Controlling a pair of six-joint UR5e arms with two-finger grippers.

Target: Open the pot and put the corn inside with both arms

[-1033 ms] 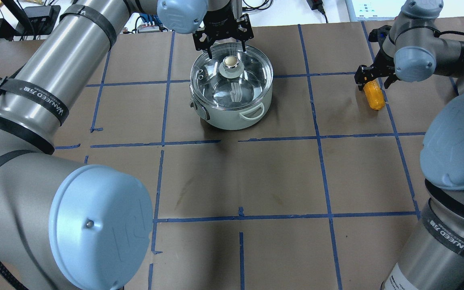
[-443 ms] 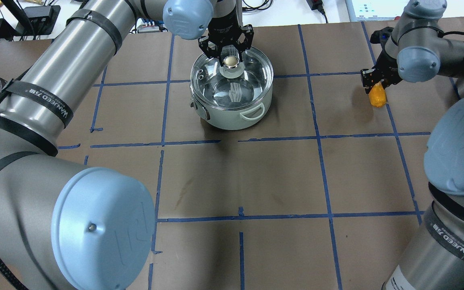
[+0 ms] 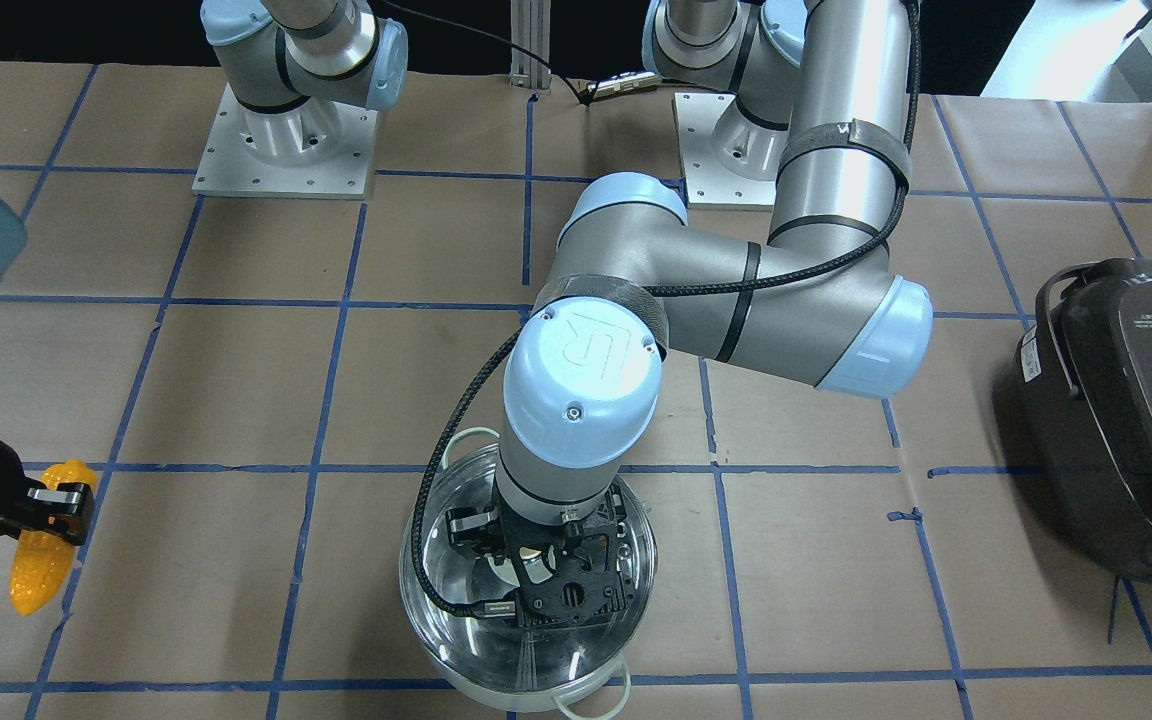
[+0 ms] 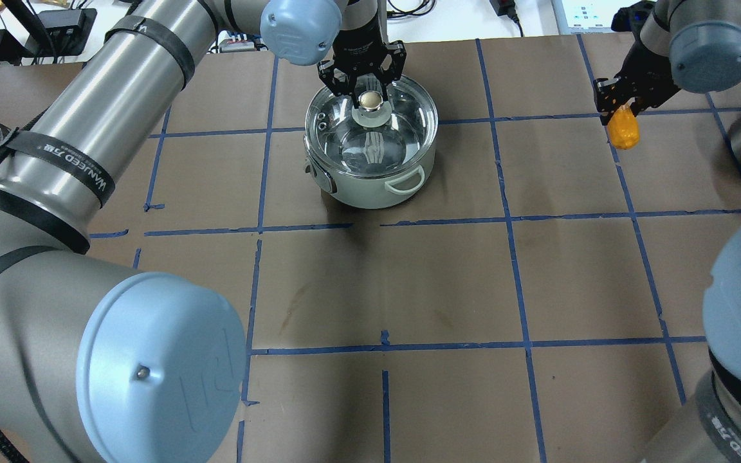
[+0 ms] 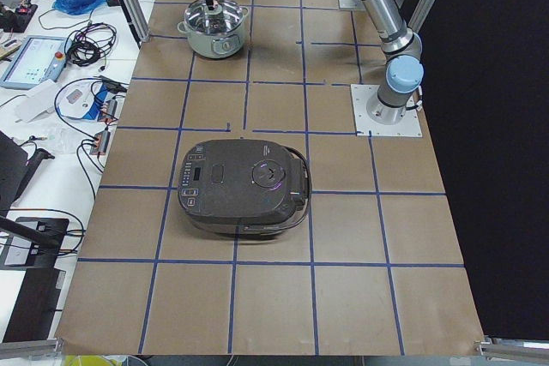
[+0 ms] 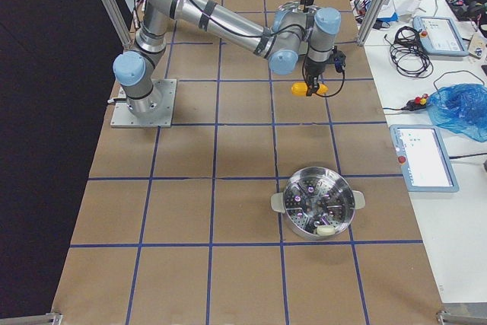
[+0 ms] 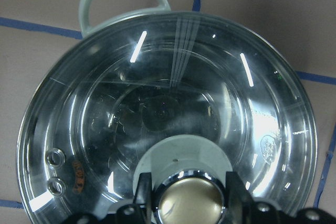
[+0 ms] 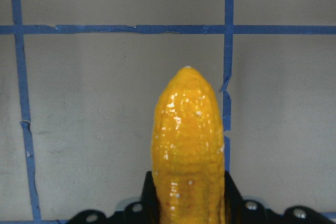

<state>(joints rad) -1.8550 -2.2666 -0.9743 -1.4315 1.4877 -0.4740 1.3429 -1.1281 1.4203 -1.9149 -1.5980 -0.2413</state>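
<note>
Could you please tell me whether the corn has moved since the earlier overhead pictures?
Yes. Held by the right hand, the corn has shifted rightward and up in the overhead view, crossing the blue tape line it lay left of.

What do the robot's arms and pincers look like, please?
The left arm and right arm are silver-grey tubes with rounded light-blue joint caps and black straps; white WANEED lettering and a black cable show on the left one. The left pincer and right pincer are black, two-fingered openwork linkages.
</note>
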